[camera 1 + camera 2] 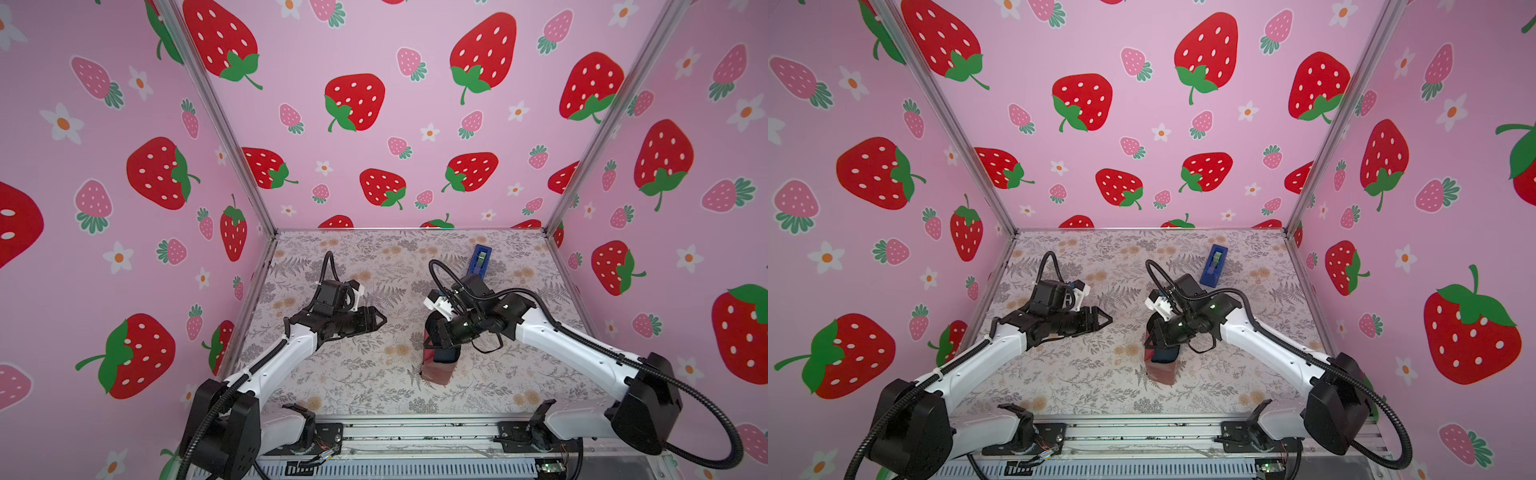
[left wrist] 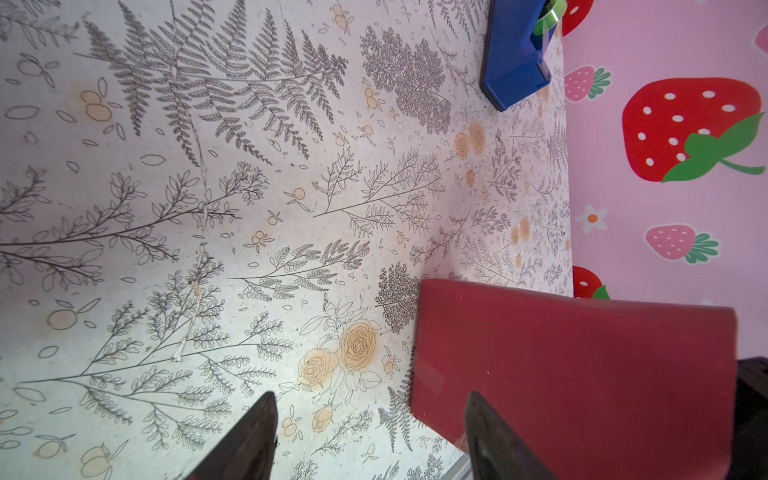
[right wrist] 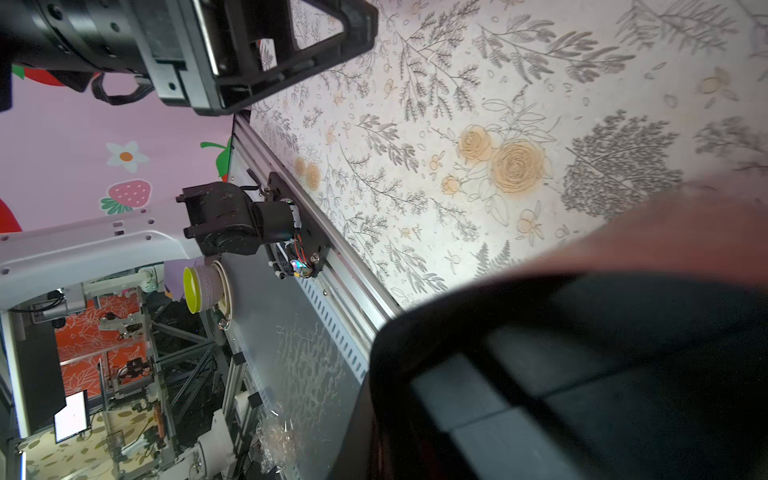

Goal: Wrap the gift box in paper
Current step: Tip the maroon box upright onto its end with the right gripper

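**Box partly sleeved in paper, ends not closed**

Your table (image 1: 353, 386) has the work just right of centre, toward the near edge.

Your left gripper (image 1: 380, 320) hangs above the table, left of the bundle and not touching it. The jaws are wide with nothing held: the left wrist view (image 2: 370, 415) shows only bare table between them, with the paper just beside one jaw. It looks placed there to stay out of the way while facing the bundle, ready to take a flap.

Your right gripper (image 1: 432, 338) is shut and moving at the left edge of the bundle, well above the table, probably to work the paper there. You can't tell whether it is pinching or only pressing, since its wrist view is dark blur and the top views hide the tips.

The paper (image 1: 434, 374) is partly round the box with the maroon face out. It shows as one broad smooth panel in the left wrist view (image 2: 582, 374).

The box (image 1: 446, 356) shows dark through a gap in the paper just below the right gripper, in both top views (image 1: 1165, 356). I'd judge the sides not yet fully wrapped and the ends left to do.

The dispenser (image 1: 478, 259) sits at the back right, well apart from the bundle. It is likely there for your right arm to reach when sealing.
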Controlling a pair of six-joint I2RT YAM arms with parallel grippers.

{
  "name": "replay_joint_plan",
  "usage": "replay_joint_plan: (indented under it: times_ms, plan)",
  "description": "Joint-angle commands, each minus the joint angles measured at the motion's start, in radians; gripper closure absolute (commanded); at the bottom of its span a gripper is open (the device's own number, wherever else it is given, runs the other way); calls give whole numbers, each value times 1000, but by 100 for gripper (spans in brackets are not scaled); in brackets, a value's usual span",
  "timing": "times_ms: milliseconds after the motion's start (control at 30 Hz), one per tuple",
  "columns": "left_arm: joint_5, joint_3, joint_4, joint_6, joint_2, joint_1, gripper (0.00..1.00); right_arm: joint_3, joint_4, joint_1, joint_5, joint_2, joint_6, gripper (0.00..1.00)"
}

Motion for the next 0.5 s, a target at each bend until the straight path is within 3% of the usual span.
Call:
replay_joint_plan:
  times_ms: [0,67,167,300,467]
  plan:
    - [25,-8,23,-11,9,6,28,60,1,24,29,5,17,78]
    - [36,-11,40,-19,17,4,29,71,12,24,28,-10,35,67]
    - [51,-20,72,-38,35,2,30,102,-7,24,68,-32,58,65]
    - [60,-23,96,-48,57,-2,30,189,-140,24,233,-40,52,68]
    - [66,-12,104,-46,76,-4,31,270,-286,41,388,-17,40,81]
